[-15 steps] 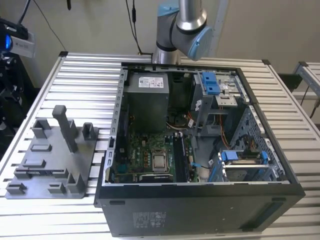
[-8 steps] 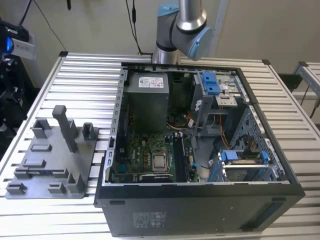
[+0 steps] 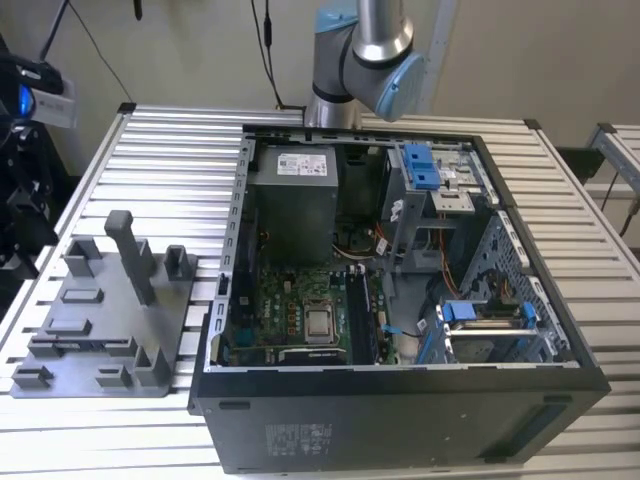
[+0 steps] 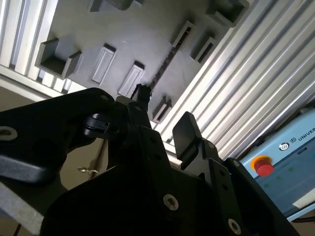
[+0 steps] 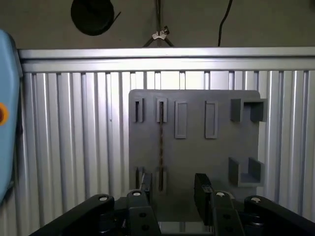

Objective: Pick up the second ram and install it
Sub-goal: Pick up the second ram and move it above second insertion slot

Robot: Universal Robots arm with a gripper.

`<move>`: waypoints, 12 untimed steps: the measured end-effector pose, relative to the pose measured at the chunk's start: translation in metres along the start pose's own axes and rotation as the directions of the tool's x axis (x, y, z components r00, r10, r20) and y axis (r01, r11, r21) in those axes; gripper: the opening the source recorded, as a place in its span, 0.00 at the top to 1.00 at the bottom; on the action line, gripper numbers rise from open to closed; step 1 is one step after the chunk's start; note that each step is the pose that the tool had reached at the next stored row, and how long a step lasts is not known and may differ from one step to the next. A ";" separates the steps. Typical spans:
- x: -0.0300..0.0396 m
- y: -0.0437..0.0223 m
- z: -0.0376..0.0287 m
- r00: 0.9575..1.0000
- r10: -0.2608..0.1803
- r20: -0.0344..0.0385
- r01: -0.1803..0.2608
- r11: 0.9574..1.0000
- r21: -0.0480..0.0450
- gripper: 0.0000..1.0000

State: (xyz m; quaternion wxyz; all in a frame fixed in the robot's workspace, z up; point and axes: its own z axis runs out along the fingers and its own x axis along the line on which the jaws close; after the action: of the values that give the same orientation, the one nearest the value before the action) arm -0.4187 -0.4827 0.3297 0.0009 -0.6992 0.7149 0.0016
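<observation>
Pick-up in hand: black two-finger gripper (image 5: 173, 186), spread wide and empty, is facing the long thin black memory stick (image 5: 160, 140) standing edge-up in a grey plastic fixture plate (image 5: 216, 157), ahead of one finger (image 5: 146, 183); grasping calls for centring.

The exterior view stands high and well back. It looks down across the slatted surface (image 3: 590, 270) at the open computer case (image 3: 400, 420), with the grey fixture plate (image 3: 120, 320) on the exterior view's left. Both wrist views sit close behind the fingers (image 5: 202, 189) (image 4: 184, 132). The first faces that plate squarely, the second obliquely.
</observation>
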 end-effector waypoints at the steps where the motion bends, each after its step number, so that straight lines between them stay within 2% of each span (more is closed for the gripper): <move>1: 0.0000 0.0000 0.0010 1.000 -0.005 0.001 0.005 1.000 0.000 0.52; 7: -0.0010 0.0000 0.0076 1.000 -0.022 0.001 0.022 1.000 0.000 0.52; 12: -0.0015 0.0000 0.0162 0.999 -0.044 0.004 0.044 0.999 0.000 0.52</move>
State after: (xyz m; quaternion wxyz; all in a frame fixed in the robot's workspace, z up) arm -0.4188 -0.4811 0.3135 0.0023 -0.7150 0.6992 0.0032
